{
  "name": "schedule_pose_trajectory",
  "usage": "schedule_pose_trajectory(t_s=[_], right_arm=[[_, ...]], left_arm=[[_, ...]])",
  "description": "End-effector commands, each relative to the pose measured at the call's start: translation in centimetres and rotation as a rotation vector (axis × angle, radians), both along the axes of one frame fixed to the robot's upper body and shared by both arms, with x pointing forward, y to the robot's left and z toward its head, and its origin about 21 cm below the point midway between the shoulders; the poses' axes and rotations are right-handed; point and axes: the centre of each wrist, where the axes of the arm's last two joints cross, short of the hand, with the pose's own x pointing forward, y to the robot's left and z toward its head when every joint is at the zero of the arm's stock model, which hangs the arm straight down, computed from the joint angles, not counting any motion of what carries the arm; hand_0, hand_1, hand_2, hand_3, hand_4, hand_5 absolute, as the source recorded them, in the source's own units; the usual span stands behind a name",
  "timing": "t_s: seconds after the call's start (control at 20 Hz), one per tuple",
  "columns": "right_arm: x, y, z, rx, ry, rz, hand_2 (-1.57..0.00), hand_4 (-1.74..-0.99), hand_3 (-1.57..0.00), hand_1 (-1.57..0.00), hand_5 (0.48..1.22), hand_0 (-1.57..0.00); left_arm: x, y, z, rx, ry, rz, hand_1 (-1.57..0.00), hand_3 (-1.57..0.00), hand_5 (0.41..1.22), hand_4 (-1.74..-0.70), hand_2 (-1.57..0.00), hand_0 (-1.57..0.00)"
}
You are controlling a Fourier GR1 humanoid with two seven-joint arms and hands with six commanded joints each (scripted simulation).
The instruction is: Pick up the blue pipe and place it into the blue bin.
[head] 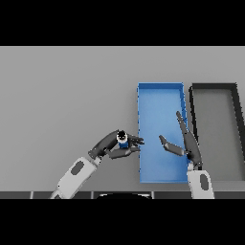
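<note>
Your left robot hand point(114, 146) has its fingers and thumb curled around the blue pipe point(122, 139), just left of the blue bin point(160, 91), so you're at the carry step. Next, move it right over the bin's left wall and release. Your right robot hand point(184, 143) hangs spread over the bin's right side, near the black bin point(214, 87) on the worktop point(62, 95).

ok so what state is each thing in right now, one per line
blue pipe: held in the left hand, just left of the blue bin, not yet inside it
left hand: shut on the blue pipe
right hand: open, fingers straight, over the blue bin's right side, holding nothing
blue bin: nothing lying in it
black bin: nothing lying in it, right of the blue bin
</note>
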Motion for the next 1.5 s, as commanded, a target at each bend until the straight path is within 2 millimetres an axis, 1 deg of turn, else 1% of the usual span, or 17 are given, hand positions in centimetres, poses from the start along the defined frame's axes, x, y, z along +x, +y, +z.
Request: schedule_pose_trajectory(t_s=[0.0, 0.25, 0.35, 0.4, 0.45, 0.5, 0.55, 0.6, 0.65, 0.7, 0.8, 0.9, 1.0, 1.1, 1.15, 1.3, 1.45], right_arm=[[0.1, -0.1, -0.2, 0.001, 0.008, -0.005, 0.0, -1.124, 0.0, 0.0, 0.574, 0.0], [1.7, -0.9, 1.1, -0.045, 0.006, 0.052, 0.0, -1.123, 0.0, 0.0, 0.578, 0.0], [2.2, -1.0, 1.6, -0.059, 0.001, 0.085, 0.0, -1.157, 0.0, 0.0, 0.578, 0.0], [2.4, -0.9, 1.8, -0.058, 0.007, 0.094, 0.0, -1.185, 0.0, 0.0, 0.578, 0.0], [2.4, -1.1, 1.9, -0.059, 0.0, 0.093, 0.0, -1.191, 0.0, 0.0, 0.577, 0.0], [2.6, -0.8, 1.9, -0.037, -0.006, 0.105, 0.0, -1.194, 0.0, -0.01, 0.572, 0.0], [2.6, -1.2, 2.0, -0.003, -0.028, 0.123, -0.02, -1.178, 0.0, -0.02, 0.569, 0.0], [2.7, -1.1, 2.8, 0.058, -0.072, 0.167, -0.03, -1.166, 0.0, -0.02, 0.571, 0.0], [3.1, -1.1, 3.8, 0.109, -0.101, 0.21, -0.03, -1.172, 0.0, -0.02, 0.579, 0.0], [3.3, -1.8, 4.8, 0.123, -0.137, 0.255, -0.03, -1.175, 0.0, -0.01, 0.592, 0.0], [3.3, -1.8, 7.2, 0.114, -0.158, 0.344, -0.02, -1.163, 0.0, -0.01, 0.592, 0.0], [3.4, -1.5, 9.5, 0.085, -0.137, 0.439, -0.01, -1.171, 0.0, 0.0, 0.579, 0.0], [3.1, -0.6, 11.7, 0.04, -0.13, 0.54, -0.01, -1.185, 0.0, 0.0, 0.554, 0.0], [3.0, 0.5, 13.5, -0.011, -0.142, 0.62, 0.0, -1.205, 0.0, 0.0, 0.539, 0.0], [3.1, 1.1, 14.1, -0.025, -0.148, 0.671, 0.0, -1.219, 0.0, 0.0, 0.537, 0.0], [2.7, 2.7, 15.0, -0.06, -0.136, 0.767, 0.0, -1.256, 0.0, 0.0, 0.523, 0.0], [3.1, 4.3, 15.6, -0.074, -0.101, 0.823, 0.0, -1.239, 0.0, 0.0, 0.522, 0.0]], left_arm=[[0.0, -0.4, -0.1, 0.005, 0.014, -0.009, -1.57, -1.57, 1.22, -1.47, -1.57, -1.57], [-0.2, -0.2, -0.1, 0.012, 0.016, -0.014, -1.57, -1.57, 1.22, -1.47, -1.57, -1.57], [-0.1, -0.1, 0.3, 0.004, -0.001, -0.024, -1.57, -1.57, 1.22, -1.47, -1.57, -1.57], [-0.1, -0.1, 0.0, 0.01, 0.009, -0.02, -1.57, -1.57, 1.22, -1.47, -1.57, -1.57], [-0.2, 0.0, -0.4, 0.025, 0.018, -0.015, -1.57, -1.57, 1.22, -1.47, -1.57, -1.57], [-0.4, 0.0, -0.5, 0.018, 0.015, -0.018, -1.57, -1.57, 1.221, -1.47, -1.57, -1.57], [-0.4, 0.2, -0.5, 0.007, 0.009, -0.017, -1.57, -1.57, 1.221, -1.47, -1.57, -1.57], [-0.4, 0.1, -0.6, 0.014, 0.003, -0.018, -1.57, -1.57, 1.221, -1.47, -1.57, -1.57], [-0.1, -0.1, -0.3, 0.014, -0.004, -0.017, -1.57, -1.57, 1.221, -1.47, -1.57, -1.57], [0.0, 0.2, -0.5, 0.02, -0.001, -0.016, -1.57, -1.57, 1.221, -1.47, -1.57, -1.57], [0.1, -0.2, -0.4, 0.033, 0.01, -0.015, -1.57, -1.57, 1.221, -1.47, -1.57, -1.57], [-0.1, -0.2, -0.1, 0.016, -0.004, -0.022, -1.57, -1.57, 1.221, -1.47, -1.57, -1.57], [0.0, 0.3, -0.5, 0.03, 0.003, -0.017, -1.57, -1.57, 1.221, -1.47, -1.57, -1.57], [-0.3, 0.2, -0.3, 0.027, -0.005, -0.021, -1.57, -1.57, 1.221, -1.47, -1.57, -1.57], [-0.2, 0.4, -0.2, 0.033, -0.009, -0.016, -1.57, -1.57, 1.221, -1.47, -1.57, -1.57], [-0.1, -0.3, 0.0, 0.044, -0.017, -0.026, -1.57, -1.57, 1.221, -1.47, -1.57, -1.57], [0.0, -0.2, -0.1, 0.06, -0.01, -0.018, -1.57, -1.57, 1.221, -1.47, -1.57, -1.57]])
